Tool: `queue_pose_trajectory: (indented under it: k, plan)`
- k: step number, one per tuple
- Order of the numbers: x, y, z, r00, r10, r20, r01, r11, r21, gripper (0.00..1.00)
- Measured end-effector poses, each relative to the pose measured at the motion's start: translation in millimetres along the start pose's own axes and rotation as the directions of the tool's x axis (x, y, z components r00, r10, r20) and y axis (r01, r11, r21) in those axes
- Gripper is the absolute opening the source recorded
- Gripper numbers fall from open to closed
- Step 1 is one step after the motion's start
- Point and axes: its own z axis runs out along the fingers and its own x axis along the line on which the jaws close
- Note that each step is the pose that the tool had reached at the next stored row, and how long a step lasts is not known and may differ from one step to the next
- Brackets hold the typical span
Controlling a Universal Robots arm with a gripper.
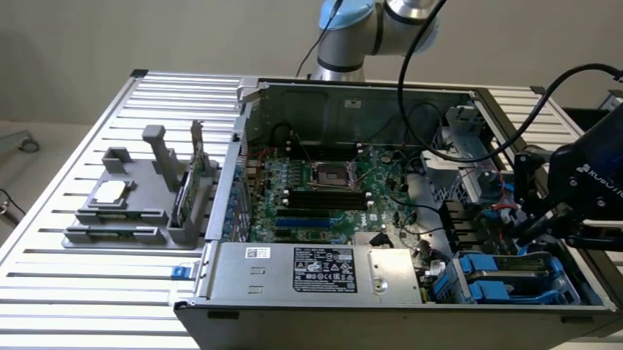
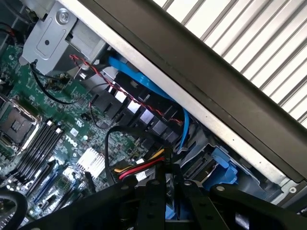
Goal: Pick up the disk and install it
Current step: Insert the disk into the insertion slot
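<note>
The gripper (image 1: 535, 235) is poised low inside the case (image 1: 389, 328), at its near corner on the exterior view's right. It is just above the disk (image 1: 511, 271), which lies in the bay (image 1: 567, 292), probably for seating. Whether the claw is clamped cannot be told.

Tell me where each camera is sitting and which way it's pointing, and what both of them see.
Exterior view: raised, off the arm, looking down into the open computer case on the slatted table; the arm and the gripper, at the exterior view's right, show.
Wrist view: on the wrist, close above the case's inside, looking past the gripper at the motherboard and a blue drive carrier.
Shared: the processor socket, the blue drive carrier and the gripper.
</note>
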Motion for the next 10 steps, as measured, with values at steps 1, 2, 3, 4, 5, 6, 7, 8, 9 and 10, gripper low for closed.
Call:
queue_pose_trajectory:
  k: [1, 2, 3, 4, 5, 6, 7, 8, 9, 10]
  plan:
    - [0.1, -0.1, -0.2, 1.0000, 0.003, -0.0030, -0.003, 1.0000, 0.0036, 0.16]
    - [0.1, -0.1, -0.2, 1.0000, 0.006, -0.0062, -0.006, 1.0000, 0.0069, 0.16]
    - [0.1, -0.1, -0.2, 0.9999, 0.009, -0.0087, -0.009, 0.9999, 0.0095, 0.16]
    - [0.0, -0.1, -0.1, 0.9998, 0.013, -0.0124, -0.013, 0.9998, 0.0128, 0.16]
    - [0.0, -0.1, -0.1, 0.9996, 0.020, -0.0176, -0.020, 0.9996, 0.0180, 0.16]
    - [0.0, -0.1, -0.1, 0.9993, 0.028, -0.0228, -0.027, 0.9994, 0.0228, 0.16]
    - [0.0, -0.1, -0.1, 0.9989, 0.036, -0.0279, -0.036, 0.9990, 0.0275, 0.16]
    - [0.0, -0.1, -0.1, 0.9984, 0.045, -0.0329, -0.044, 0.9985, 0.0324, 0.16]
    - [0.0, -0.1, -0.1, 0.9978, 0.054, -0.0382, -0.053, 0.9979, 0.0374, 0.16]
    - [0.0, -0.1, -0.1, 0.9971, 0.063, -0.0430, -0.062, 0.9972, 0.0419, 0.16]
